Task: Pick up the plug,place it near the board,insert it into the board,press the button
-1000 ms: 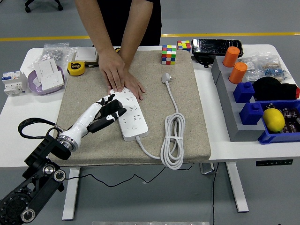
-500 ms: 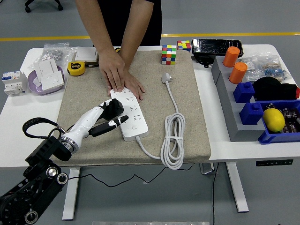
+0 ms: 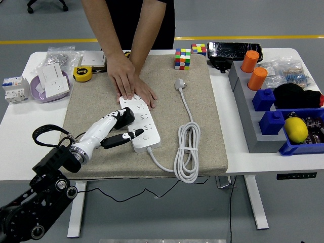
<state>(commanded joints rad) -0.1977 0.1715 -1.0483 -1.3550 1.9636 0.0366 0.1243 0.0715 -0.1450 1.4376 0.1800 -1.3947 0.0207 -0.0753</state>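
Left hand [image 3: 121, 126] sits at the left edge of the white power strip [image 3: 140, 124], fingers loosely spread, gripping nothing. One finger [image 3: 132, 134] points across onto the strip's near end, roughly where the button should be; actual contact is hard to confirm from this angle. Over the last second the hand slid down along the strip toward the near edge and the forearm swung lower, so the pointing finger moved from mid-strip to the near end. Reads as lining up for a button press.

The plug [image 3: 179, 84] lies on the beige mat [image 3: 86, 101], well apart from the hand and to the right of the strip, not inserted. Its white cord [image 3: 187, 152] runs down in a coil and loops back to the strip's near end. So pick-up and insertion look undone, yet the hand is working the button end.

A person at the far side presses both hands [image 3: 130, 83] flat on the strip's far end, holding it steady; unchanged. Right arm is not visible. The surface [image 3: 20, 131] also carries a tape measure [image 3: 82, 74] and a colour cube [image 3: 182, 58], untouched.
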